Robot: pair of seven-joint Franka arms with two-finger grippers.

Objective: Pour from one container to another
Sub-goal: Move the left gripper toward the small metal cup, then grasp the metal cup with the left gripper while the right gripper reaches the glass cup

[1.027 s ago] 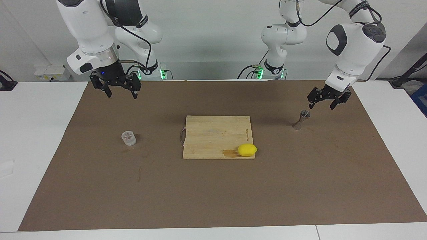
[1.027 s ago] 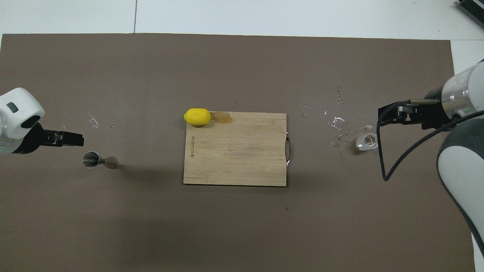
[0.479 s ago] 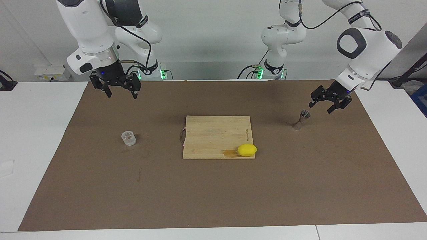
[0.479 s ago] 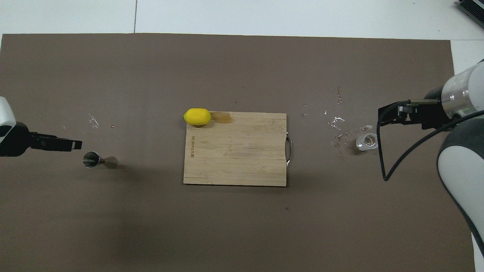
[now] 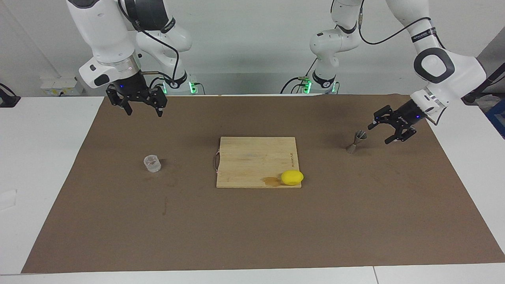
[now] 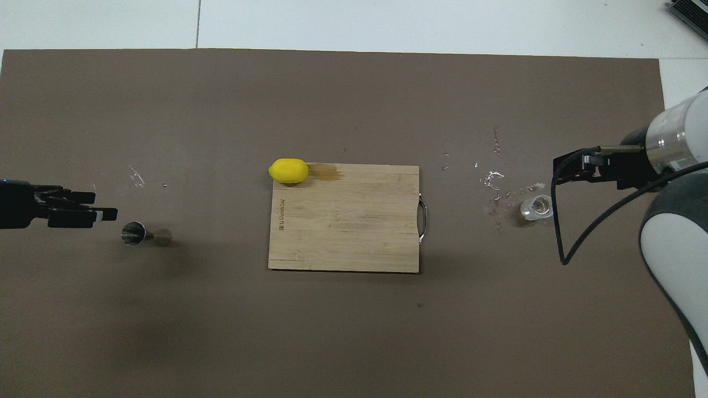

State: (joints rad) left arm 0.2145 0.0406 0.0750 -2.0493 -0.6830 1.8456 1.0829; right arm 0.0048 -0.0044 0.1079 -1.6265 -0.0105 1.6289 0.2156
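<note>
Left gripper (image 5: 388,129) has its fingers apart, empty, tilted sideways just beside the steel jigger (image 5: 356,142), toward the left arm's end of the brown mat (image 5: 252,228). Risk: jigger is narrow-waisted and tall, so an off-centre close could tip it and spill. Right gripper (image 5: 144,106) waits with fingers apart, raised above the mat, well apart from the small clear glass (image 5: 152,163). Droplets (image 6: 495,182) already lie by the glass.

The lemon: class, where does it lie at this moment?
The lemon lies on the cutting board, at its corner farthest from the robots, toward the left arm's end, beside a wet stain.
</note>
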